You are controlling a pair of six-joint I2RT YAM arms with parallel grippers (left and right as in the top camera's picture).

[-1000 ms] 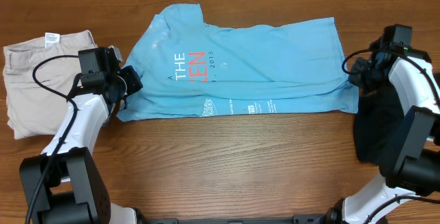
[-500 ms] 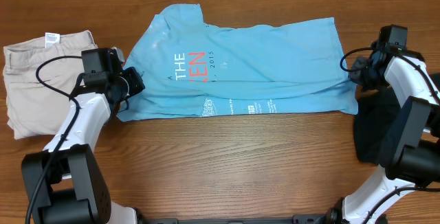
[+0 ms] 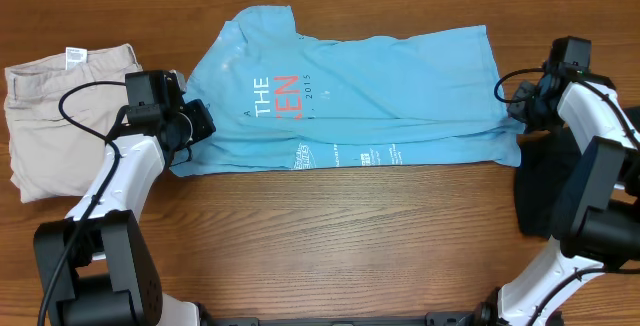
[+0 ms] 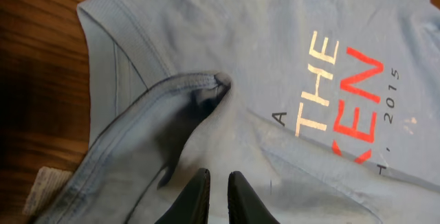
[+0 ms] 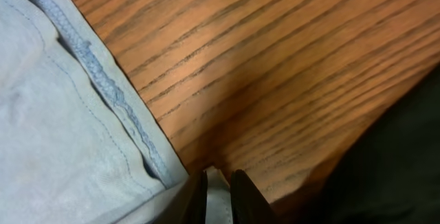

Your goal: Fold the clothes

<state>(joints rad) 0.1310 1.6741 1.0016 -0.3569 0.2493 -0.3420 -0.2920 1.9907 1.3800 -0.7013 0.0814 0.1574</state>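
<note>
A light blue T-shirt (image 3: 380, 76) with orange and white lettering lies flat across the middle of the table, its lower part folded up. My left gripper (image 3: 197, 126) is at the shirt's left edge. In the left wrist view its jaws (image 4: 218, 183) are nearly shut and empty above the blue fabric (image 4: 275, 59), which rises in a shadowed fold in front of them. My right gripper (image 3: 517, 116) is at the shirt's right edge. In the right wrist view its jaws (image 5: 218, 183) are nearly shut at the hem corner of the shirt (image 5: 55, 114).
Folded beige trousers (image 3: 45, 126) lie at the far left, beside my left arm. A dark garment (image 3: 545, 186) lies at the right edge under my right arm and shows in the right wrist view (image 5: 399, 162). Bare wood runs along the front.
My left gripper has moved a little to the right, further onto the shirt's left edge. My right gripper has shifted slightly toward the shirt's right hem.
</note>
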